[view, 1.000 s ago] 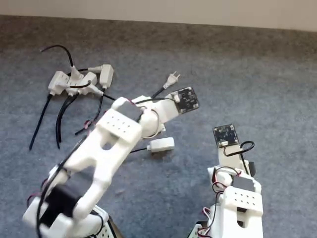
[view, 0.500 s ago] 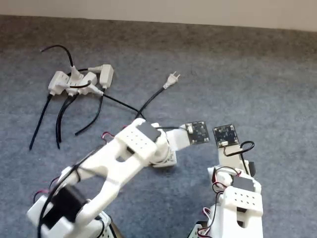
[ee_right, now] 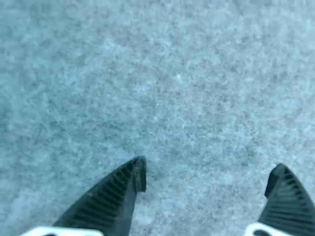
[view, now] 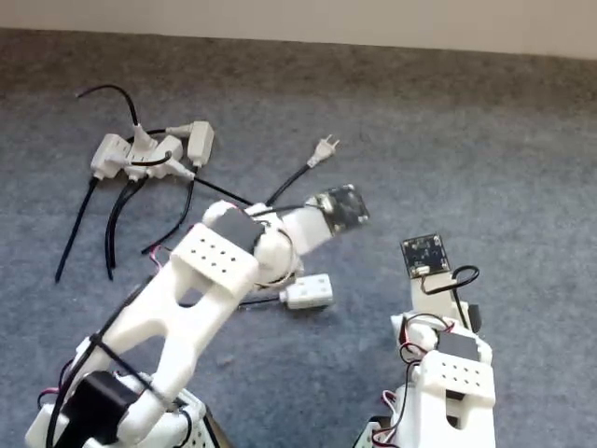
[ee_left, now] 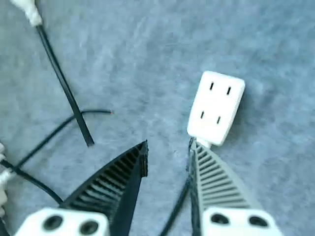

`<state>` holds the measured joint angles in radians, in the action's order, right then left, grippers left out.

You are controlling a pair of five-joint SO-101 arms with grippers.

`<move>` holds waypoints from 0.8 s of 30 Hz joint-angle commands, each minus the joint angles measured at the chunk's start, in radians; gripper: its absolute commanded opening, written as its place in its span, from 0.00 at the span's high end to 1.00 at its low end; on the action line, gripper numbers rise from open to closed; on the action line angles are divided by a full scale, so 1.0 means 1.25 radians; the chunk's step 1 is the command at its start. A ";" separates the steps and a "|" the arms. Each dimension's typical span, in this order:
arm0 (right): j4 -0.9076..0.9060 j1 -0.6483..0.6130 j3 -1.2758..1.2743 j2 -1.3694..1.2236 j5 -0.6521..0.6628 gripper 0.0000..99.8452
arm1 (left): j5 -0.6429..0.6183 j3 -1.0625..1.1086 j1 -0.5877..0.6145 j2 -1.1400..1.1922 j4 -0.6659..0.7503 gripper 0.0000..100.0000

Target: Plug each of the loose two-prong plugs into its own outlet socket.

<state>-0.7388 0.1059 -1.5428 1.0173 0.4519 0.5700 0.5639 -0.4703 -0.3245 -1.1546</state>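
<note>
Left gripper (ee_left: pixel 168 147) half open, empty. Outlet (ee_left: pixel 216 110) just ahead, off-centre by one fingertip, w/ long axis pointing away. Plug (view: pixel 325 147) farther off. Right gripper (ee_right: pixel 206 177) wide, well apart; left arm nearer.

We note the loose plug (ee_left: pixel 30 14) is cut off at the left wrist view's edge — its prongs are unseen. In the high view the left arm (view: pixel 210 261) covers part of the cord (view: pixel 266 300) behind the outlet block (view: pixel 307 292). The socket cluster (view: pixel 149 154) is too small to tell which slots are filled.
</note>
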 commanded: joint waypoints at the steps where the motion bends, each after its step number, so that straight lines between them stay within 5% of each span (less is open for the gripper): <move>1: 0.009 -0.013 -0.002 0.001 0.009 0.63 | 0.012 -0.013 -0.072 0.030 -0.069 0.85; 8: 0.009 -0.013 -0.002 0.001 0.009 0.63 | 0.042 0.024 -0.208 0.041 -0.028 0.85; 17: 0.009 -0.013 -0.002 0.001 0.010 0.63 | 0.248 -0.021 -0.123 0.171 -0.001 0.74; 24: 0.009 -0.013 -0.002 0.001 0.010 0.63 | 0.257 -0.125 -0.090 0.272 -0.004 0.71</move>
<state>-0.7388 0.1059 -1.5443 1.0188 0.4519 0.8830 0.4856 -0.5946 -0.0115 -1.1638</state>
